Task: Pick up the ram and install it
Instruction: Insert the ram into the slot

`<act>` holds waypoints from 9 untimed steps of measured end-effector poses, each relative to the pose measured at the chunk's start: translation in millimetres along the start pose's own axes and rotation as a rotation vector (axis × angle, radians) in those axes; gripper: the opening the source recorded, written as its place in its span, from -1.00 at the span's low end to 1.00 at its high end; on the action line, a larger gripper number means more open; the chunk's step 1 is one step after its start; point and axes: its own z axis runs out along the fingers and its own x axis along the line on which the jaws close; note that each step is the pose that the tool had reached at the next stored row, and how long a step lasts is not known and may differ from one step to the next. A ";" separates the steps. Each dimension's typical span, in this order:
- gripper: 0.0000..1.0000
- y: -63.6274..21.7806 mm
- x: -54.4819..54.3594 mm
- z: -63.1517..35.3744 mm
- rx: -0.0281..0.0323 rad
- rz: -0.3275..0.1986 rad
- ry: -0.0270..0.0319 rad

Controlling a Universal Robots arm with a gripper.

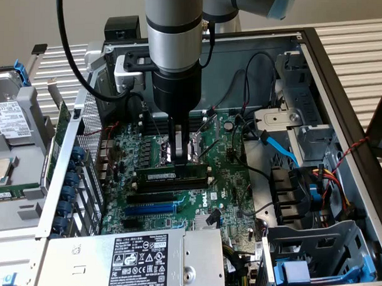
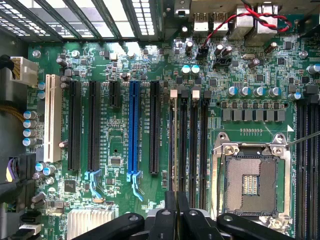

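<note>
While the arm stood over the open computer case, gripper was pinched narrow on the ram, ram upright on edge along a motherboard slot, at the wrist, ram edge-on between shut fingers, near the processor socket

Computer workshop bench: opened PC case, bare motherboard, loose drive
</note>
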 end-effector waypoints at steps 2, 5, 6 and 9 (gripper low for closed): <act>-0.76 0.0 0.0 0.0 0.0000 0.001 0.0000; -0.76 0.0 0.0 0.1 0.0001 0.003 -0.0001; -0.76 0.0 0.0 0.1 0.0002 0.003 -0.0001; -0.76 0.0 0.0 0.1 0.0002 0.003 -0.0002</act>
